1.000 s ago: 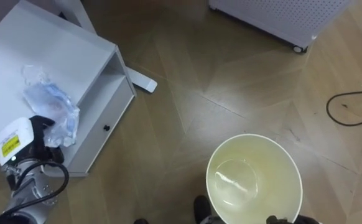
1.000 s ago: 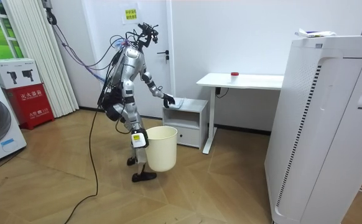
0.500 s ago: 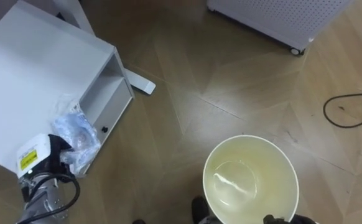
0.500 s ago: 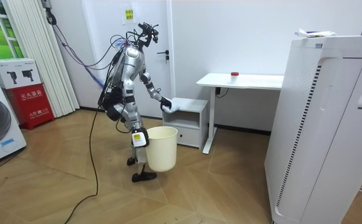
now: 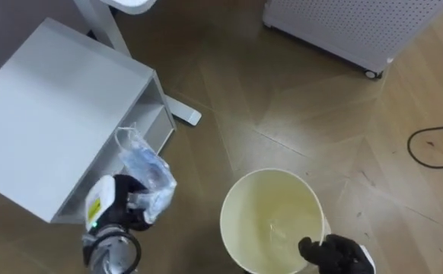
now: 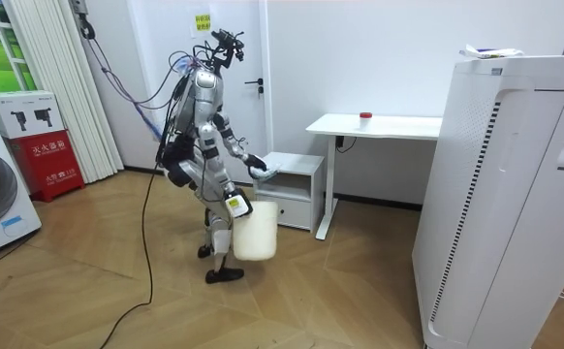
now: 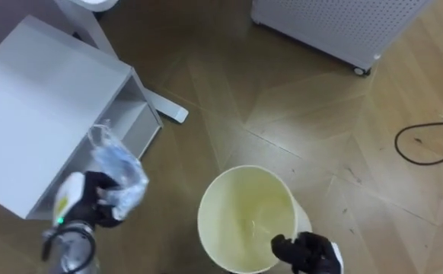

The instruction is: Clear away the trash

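A crumpled light-blue face mask, the garbage (image 5: 147, 179), is gripped in the left hand (image 5: 122, 209), whose fingers are curled round its lower part while a loose tail of it stands up above them. The garbage is held to the left of the bin (image 5: 267, 205), clear of the rim and not over the opening, between the bin and the white cabinet (image 5: 54, 106). The bin is clasped by the right hand (image 5: 334, 255), which is clenched on the rim at the side nearest the robot. In the room view the bin is seen lifted off the floor at about knee height, with the robot standing just in front of the cabinet. The bin is empty, with only a glare of light at its bottom.

The step in hand is judged to be the carry to the bin, with the drop not yet made.

Several faults could follow. If the fingers were loosened here, the garbage would fall to the floor left of the bin, since the opening is not yet under it. As the mask is light and has loops, it could catch on the fingers or drift past the rim. Because the bin is held at one point of its rim, it could tilt or swing if knocked by the left hand.
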You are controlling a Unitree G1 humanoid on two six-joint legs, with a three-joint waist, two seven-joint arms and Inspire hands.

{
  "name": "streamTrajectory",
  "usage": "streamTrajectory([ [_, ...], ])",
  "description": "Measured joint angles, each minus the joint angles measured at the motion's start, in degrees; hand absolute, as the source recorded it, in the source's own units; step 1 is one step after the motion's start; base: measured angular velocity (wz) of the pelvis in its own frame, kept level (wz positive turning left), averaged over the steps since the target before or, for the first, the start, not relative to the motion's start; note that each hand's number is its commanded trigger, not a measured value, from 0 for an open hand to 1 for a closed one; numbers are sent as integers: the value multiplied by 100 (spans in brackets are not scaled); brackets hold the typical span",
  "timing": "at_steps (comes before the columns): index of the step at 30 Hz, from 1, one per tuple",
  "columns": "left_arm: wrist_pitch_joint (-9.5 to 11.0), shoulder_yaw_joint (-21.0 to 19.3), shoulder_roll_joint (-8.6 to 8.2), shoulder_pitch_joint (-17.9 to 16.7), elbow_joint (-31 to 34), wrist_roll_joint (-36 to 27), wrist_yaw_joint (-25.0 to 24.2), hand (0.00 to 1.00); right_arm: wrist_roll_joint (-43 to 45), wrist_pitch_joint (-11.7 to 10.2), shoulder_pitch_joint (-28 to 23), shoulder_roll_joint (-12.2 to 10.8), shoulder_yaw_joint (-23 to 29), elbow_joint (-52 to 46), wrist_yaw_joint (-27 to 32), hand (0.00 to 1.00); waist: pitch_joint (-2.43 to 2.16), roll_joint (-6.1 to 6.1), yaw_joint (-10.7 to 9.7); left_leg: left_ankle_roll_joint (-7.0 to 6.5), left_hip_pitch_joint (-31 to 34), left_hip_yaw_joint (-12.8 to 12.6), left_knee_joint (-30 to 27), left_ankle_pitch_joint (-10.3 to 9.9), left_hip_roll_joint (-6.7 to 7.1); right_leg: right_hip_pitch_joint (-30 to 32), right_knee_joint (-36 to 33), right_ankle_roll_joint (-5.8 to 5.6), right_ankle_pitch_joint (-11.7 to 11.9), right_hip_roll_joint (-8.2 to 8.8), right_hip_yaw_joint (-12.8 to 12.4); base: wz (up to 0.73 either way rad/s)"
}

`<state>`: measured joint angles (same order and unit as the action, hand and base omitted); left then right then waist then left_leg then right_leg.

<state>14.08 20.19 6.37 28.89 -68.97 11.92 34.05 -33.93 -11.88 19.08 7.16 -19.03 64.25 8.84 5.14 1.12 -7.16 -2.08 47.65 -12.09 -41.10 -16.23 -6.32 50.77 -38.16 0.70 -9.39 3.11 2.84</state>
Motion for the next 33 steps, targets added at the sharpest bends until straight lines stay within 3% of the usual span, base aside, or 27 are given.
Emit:
streamTrajectory([
  [4, 22, 345, -290, -362, 215, 3, -273, 100, 92, -49, -24, -168, -150, -83, -1, 100, -28, -80, 63, 0, -58, -50, 59, -1, 2, -36, 54, -7, 5, -20, -40, -4],
  [7, 142, 674, -370, -621, 326, 3, -385, 100, 133, -57, -135, -176, -397, -156, 18, 100, -72, -148, 139, 1, -133, -80, 133, 3, 9, -84, 88, -9, 6, -10, -45, 0],
  [16, 134, 1258, -446, -955, 355, -114, -1267, 100, 285, -46, -325, -196, -725, -135, -158, 100, -161, -183, 287, -17, -309, -159, 258, 18, 17, -206, 167, -35, 24, -6, -102, -1],
  [18, 125, 1268, -474, -1051, 354, -114, -1491, 100, 310, 0, -345, -213, -720, -124, -261, 100, -202, -180, 290, -18, -359, -177, 279, 18, 22, -240, 184, -37, 27, 0, -95, -5],
  [26, -52, 1367, -522, -1177, 355, -113, -2124, 100, 435, 152, -355, -219, -720, -111, -497, 100, -203, -181, 306, -17, -532, -176, 444, 96, 106, -379, 269, -38, 59, 62, -80, 1],
  [27, -56, 1378, -523, -1187, 355, -113, -2205, 53, 475, 153, -375, -219, -719, -115, -540, 100, -203, -180, 314, -17, -533, -176, 444, 96, 104, -379, 270, -39, 59, 58, -81, 0],
  [28, -56, 1384, -518, -1211, 355, -110, -2275, 0, 478, 153, -378, -225, -716, -114, -585, 100, -203, -180, 318, -17, -532, -178, 444, 96, 103, -378, 272, -39, 59, 56, -82, 0],
  [33, -56, 1384, -490, -1263, 355, -109, -2488, 0, 488, 152, -370, -233, -698, -78, -717, 100, -202, -180, 335, -17, -529, -184, 453, 96, 101, -377, 289, -39, 60, 47, -83, 0],
])
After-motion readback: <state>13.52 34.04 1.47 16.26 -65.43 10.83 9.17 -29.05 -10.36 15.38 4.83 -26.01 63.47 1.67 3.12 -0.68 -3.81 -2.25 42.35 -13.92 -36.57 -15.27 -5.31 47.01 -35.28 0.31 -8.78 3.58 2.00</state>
